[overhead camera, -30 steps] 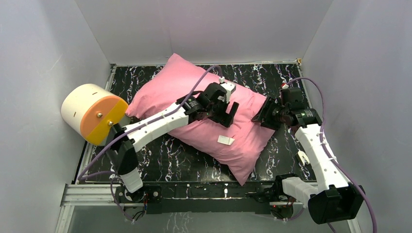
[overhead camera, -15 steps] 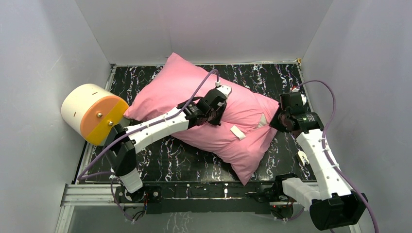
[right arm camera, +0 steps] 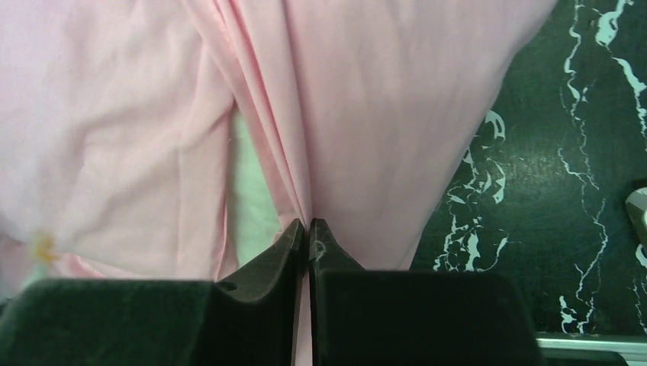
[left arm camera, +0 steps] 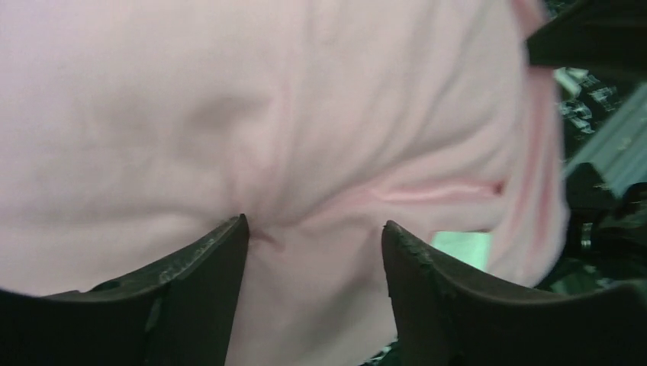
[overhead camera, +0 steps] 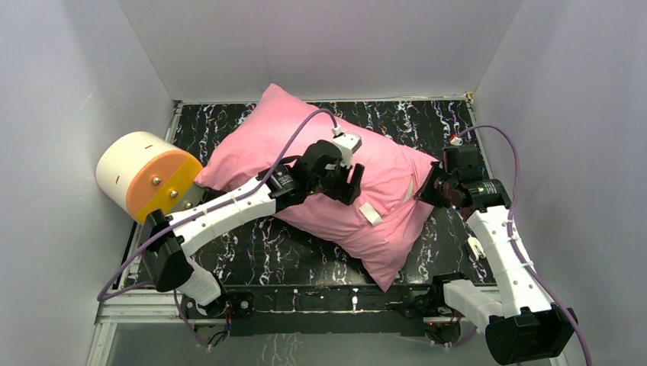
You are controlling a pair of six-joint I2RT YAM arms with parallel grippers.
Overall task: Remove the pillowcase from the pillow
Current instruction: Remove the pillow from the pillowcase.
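Observation:
The pink pillowcase [overhead camera: 305, 145] lies slantwise across the black marbled table [overhead camera: 252, 252], still around the pillow. Of the pillow only white slivers [overhead camera: 371, 213] show at the case's right end, and a pale strip [right arm camera: 248, 198] shows through the opening. My left gripper [overhead camera: 347, 183] hovers over the case's middle. Its jaws stand open against creased pink cloth [left arm camera: 305, 137], with nothing pinched between them [left arm camera: 314, 229]. My right gripper [overhead camera: 427, 191] is at the right end, shut on a gathered fold of the pillowcase [right arm camera: 307, 225].
A cream-and-orange cylinder [overhead camera: 145, 177] stands at the table's left edge, touching the pillowcase's left corner. Grey walls close in on three sides. A metal rail [overhead camera: 305, 301] with the arm bases runs along the near edge.
My right gripper has shut on the pillowcase's right end and holds it. My left gripper pressed shut on the middle, then opened again and lifted a little.

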